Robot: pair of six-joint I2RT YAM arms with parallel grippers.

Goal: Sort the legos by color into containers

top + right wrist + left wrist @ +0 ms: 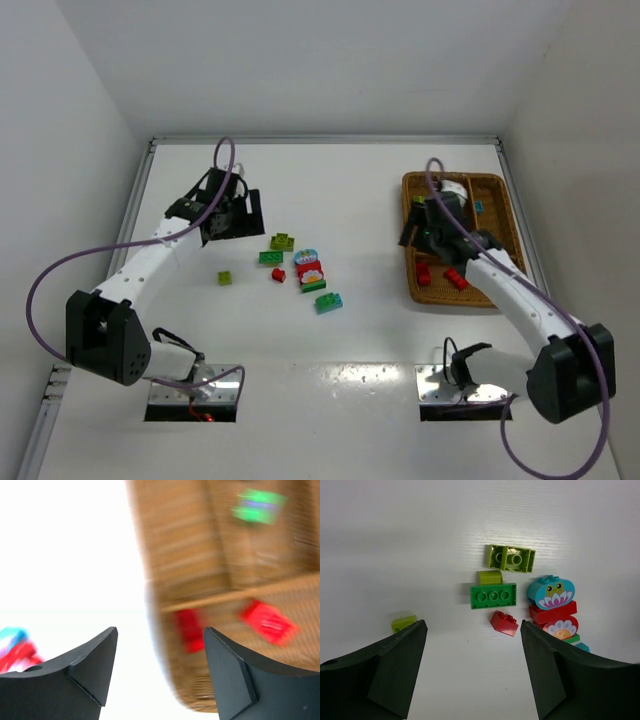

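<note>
White walls close in a white counter, and the work splits by side: the loose legos lie in a cluster left of the middle, and the wicker tray meant to take them sits at the right. The right claw hangs over the tray's near left edge, fingers apart with nothing between them. Two red bricks lie together just ahead of it. A woven divider seems to part them from a green brick farther back, which fits sorting by colour, though this view is too blurred to be sure of the compartments. The left claw is also spread wide and empty, hovering above the counter and facing the cluster, probably to pick a brick. Ahead of it a dark green brick touches a lime piece, with a lime brick beyond. A small red brick is nearest and a printed stack stands to one side. A small lime brick lies well apart on the other side. Most of the sorting looks undone.
</note>
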